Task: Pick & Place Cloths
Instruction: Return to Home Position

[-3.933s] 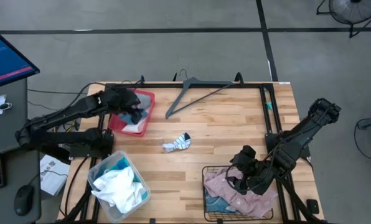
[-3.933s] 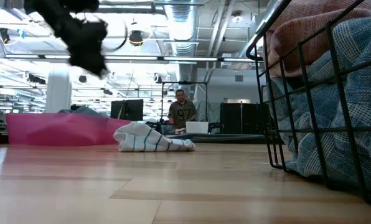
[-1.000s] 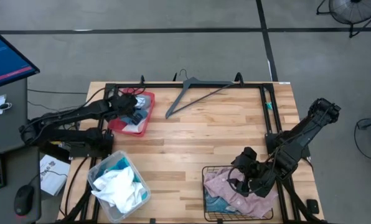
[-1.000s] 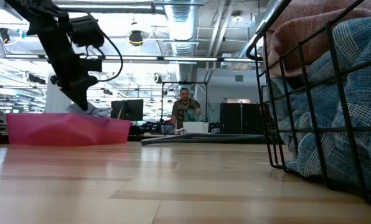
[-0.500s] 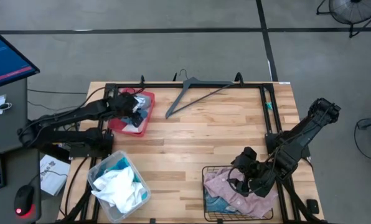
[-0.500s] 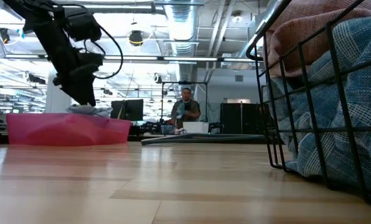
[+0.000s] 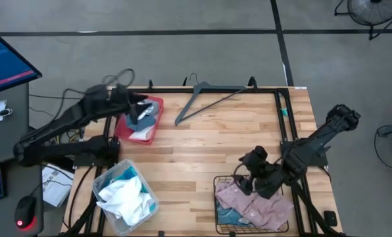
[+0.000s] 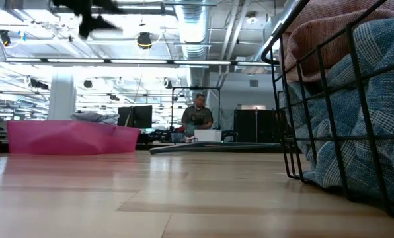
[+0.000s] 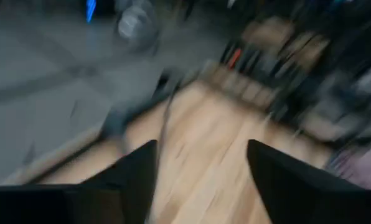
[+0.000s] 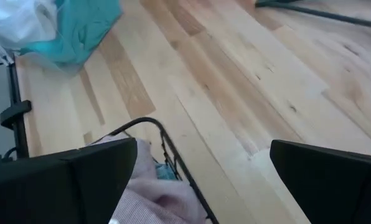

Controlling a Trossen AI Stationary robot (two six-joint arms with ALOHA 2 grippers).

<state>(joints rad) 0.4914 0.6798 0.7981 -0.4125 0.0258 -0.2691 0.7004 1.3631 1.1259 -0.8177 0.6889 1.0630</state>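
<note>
My left gripper (image 7: 138, 104) hangs open and blurred in the air above the red tray (image 7: 122, 128), empty; the low view shows it high up (image 8: 94, 23). Grey and white cloths (image 7: 143, 118) lie piled in that tray (image 8: 96, 117). My right gripper (image 7: 246, 172) is open over the far left corner of the wire basket (image 7: 217, 197), holding nothing (image 10: 201, 149). A pale pink cloth (image 7: 252, 204) lies on top in the basket, over a blue checked one (image 8: 355, 119). A clear bin (image 7: 100, 181) holds white (image 7: 123, 197) and turquoise (image 7: 123, 172) cloths.
A grey hanger (image 7: 206, 99) lies near the table's far edge. Bare wood stretches between tray, bin and basket. A black frame borders the table. A person (image 8: 198, 119) stands in the room beyond, and a monitor sits left of the table.
My left gripper has risen quickly from the red tray, leaving the grey cloth lying there. My right gripper has shifted slightly toward the table's far side, over the basket's corner.
</note>
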